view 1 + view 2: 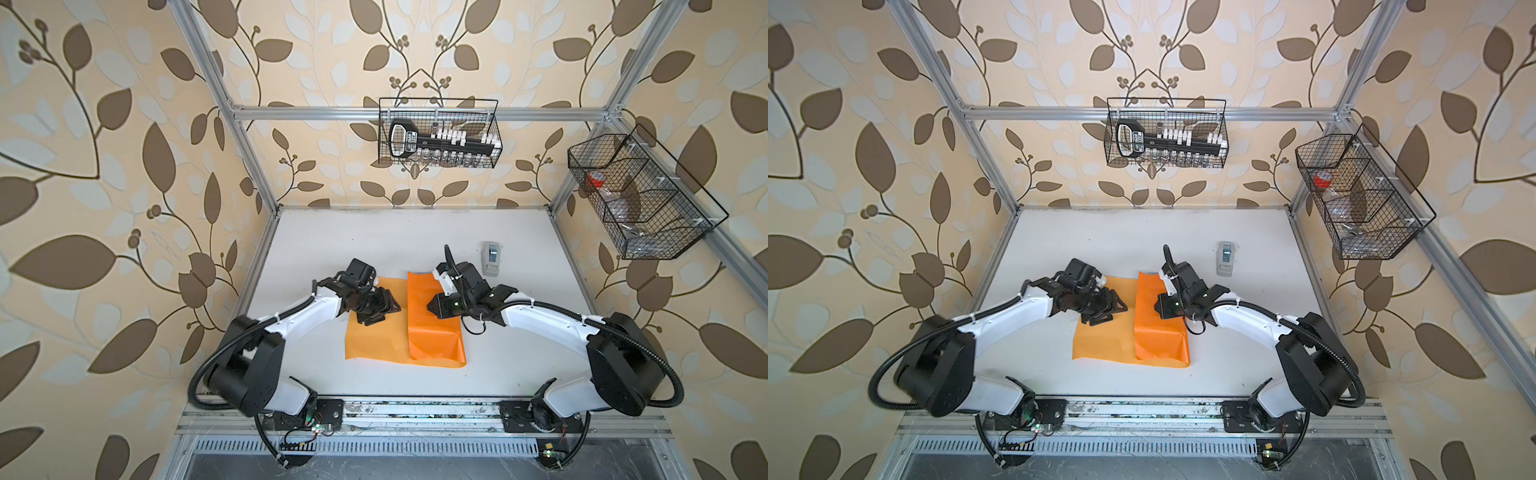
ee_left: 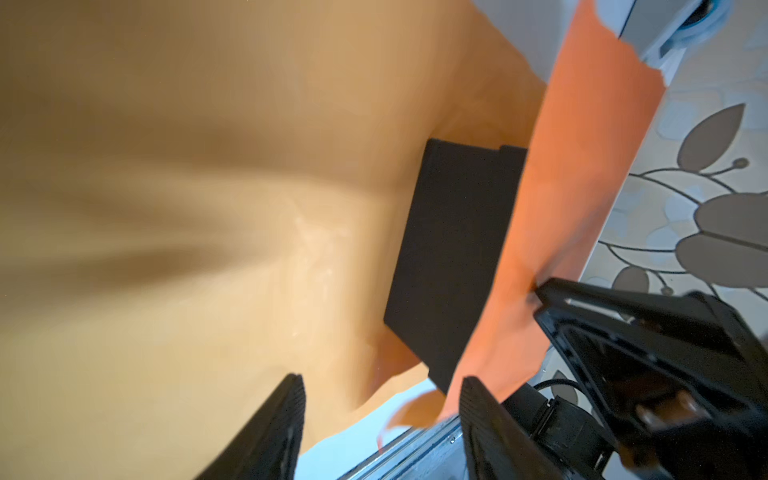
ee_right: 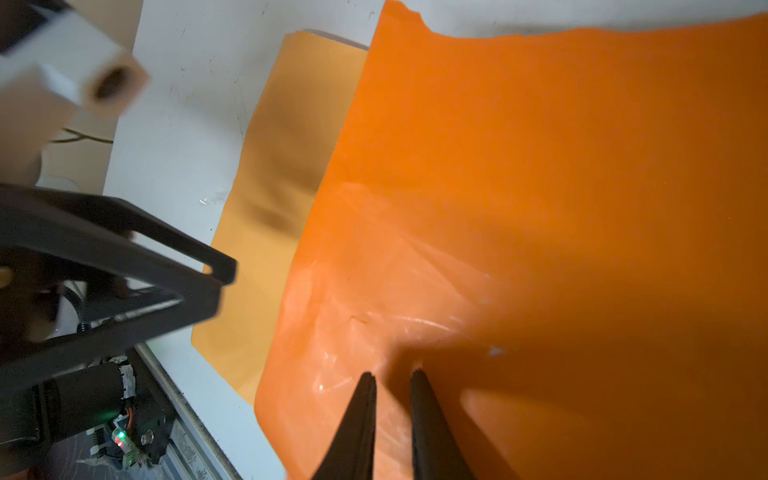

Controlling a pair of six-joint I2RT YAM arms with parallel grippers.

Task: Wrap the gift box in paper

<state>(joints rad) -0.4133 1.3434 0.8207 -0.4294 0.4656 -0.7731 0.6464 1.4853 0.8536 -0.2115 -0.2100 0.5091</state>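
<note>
left wrist view: matte black, square-edged gift box (image 2: 453,257) sits on the pale, dull side of the paper (image 2: 208,291), half under its glossy orange flap. left claw (image 2: 382,377) stands wide open; right claw (image 3: 392,372), tips narrowly apart, touches the flap, grip unclear.

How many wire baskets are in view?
2. The back basket hangs on the rear rail, above the table's far edge. The side basket hangs high at the right. None seems hidden.
</note>
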